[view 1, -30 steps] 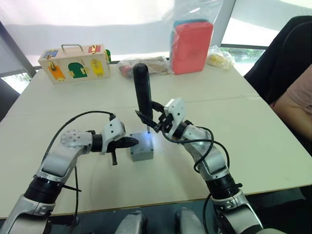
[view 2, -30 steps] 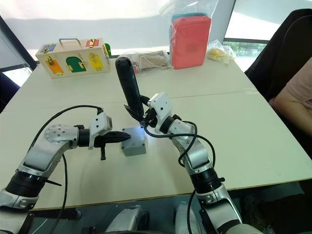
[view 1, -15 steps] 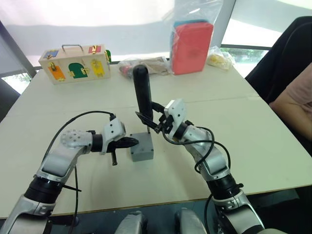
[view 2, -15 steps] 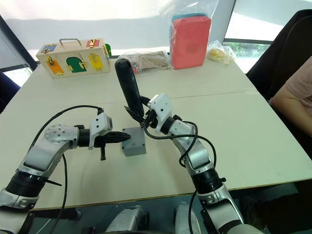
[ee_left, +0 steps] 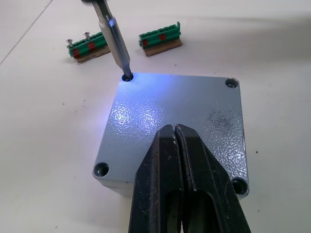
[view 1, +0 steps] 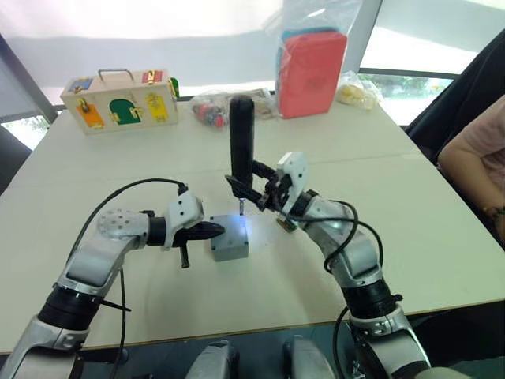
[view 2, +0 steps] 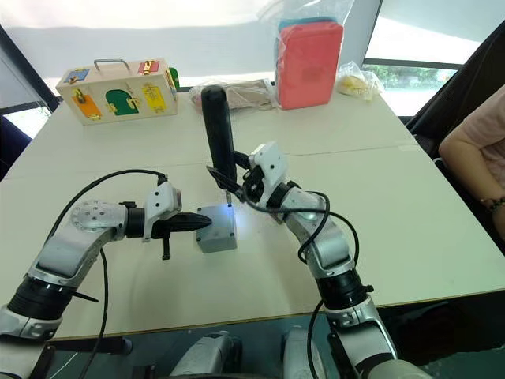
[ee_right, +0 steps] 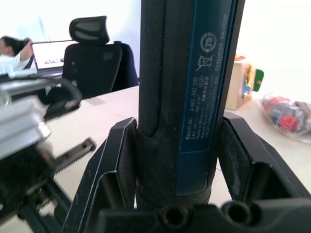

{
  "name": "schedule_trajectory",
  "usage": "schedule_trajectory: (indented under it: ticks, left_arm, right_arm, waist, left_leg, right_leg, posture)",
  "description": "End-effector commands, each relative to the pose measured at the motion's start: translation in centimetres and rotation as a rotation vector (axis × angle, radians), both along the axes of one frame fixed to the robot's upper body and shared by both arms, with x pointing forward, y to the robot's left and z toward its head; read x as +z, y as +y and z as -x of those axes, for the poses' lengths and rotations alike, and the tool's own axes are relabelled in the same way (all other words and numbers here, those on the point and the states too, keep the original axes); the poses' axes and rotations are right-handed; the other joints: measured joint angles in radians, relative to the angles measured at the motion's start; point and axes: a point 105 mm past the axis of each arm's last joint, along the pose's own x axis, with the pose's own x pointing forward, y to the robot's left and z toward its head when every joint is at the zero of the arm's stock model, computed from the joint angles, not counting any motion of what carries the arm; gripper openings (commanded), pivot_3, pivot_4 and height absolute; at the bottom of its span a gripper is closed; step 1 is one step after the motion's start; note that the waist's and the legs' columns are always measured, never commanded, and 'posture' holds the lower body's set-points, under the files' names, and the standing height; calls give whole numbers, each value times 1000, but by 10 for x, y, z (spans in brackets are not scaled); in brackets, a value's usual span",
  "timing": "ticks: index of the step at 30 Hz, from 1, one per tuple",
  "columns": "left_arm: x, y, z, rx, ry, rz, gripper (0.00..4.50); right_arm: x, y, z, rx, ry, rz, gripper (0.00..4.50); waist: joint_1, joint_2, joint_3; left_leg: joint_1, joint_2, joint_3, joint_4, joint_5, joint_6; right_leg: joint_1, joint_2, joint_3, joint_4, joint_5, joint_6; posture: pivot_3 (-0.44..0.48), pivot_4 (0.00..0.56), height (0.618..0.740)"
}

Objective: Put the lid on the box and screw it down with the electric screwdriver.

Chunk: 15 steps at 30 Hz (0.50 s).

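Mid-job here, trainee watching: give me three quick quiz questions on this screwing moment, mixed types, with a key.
1. True or false: the lid already sits on the box.
2. Which corner hole does the bit of the electric screwdriver meet: A) one next to the left pincer, B) a far corner hole lit by the white light, C) none?
3. Fill in: the right pincer is shut on the ______.

Key: 1 true, the left wrist view shows the lid closed over the box with the left pincer shut and resting on it. 2 B. 3 electric screwdriver.
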Motion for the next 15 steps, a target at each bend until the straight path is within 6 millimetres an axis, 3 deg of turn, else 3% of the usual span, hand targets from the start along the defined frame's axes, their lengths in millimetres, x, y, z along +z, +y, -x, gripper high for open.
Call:
schedule_trajectory:
  ticks: [1,7,11,15]
  left_arm:
    - [26,-5,0,-18,-60,47,0]
    - [57,-11,4,-47,-114,113,0]
    - [78,-12,9,-65,-144,150,0]
    - [81,-9,14,-71,-151,136,0]
  right_arm:
    - [62,-8,16,27,-127,-98,1895]
    - [83,-34,8,-21,-44,-42,1895]
    - [59,-60,-3,-108,145,175,1895]
    - [35,-90,-13,-233,375,283,1895]
  waist:
    - [0,0,2]
    - [-1,0,3]
    - [0,0,4]
    - [-1,-1,8]
  left_leg:
    - [-1,0,0,0,1,-1]
    - [-10,0,0,1,4,-7]
    - [-10,0,0,1,4,-6]
    - [-11,1,0,1,2,-3]
  right_leg:
    - [-1,0,0,0,0,0]
    - [-9,-1,0,1,0,0]
    - [-9,-1,0,0,0,0]
    - [-9,-2,0,0,0,0]
  posture:
    - [0,150,740]
    - [0,150,740]
    - [0,150,740]
    - [0,150,740]
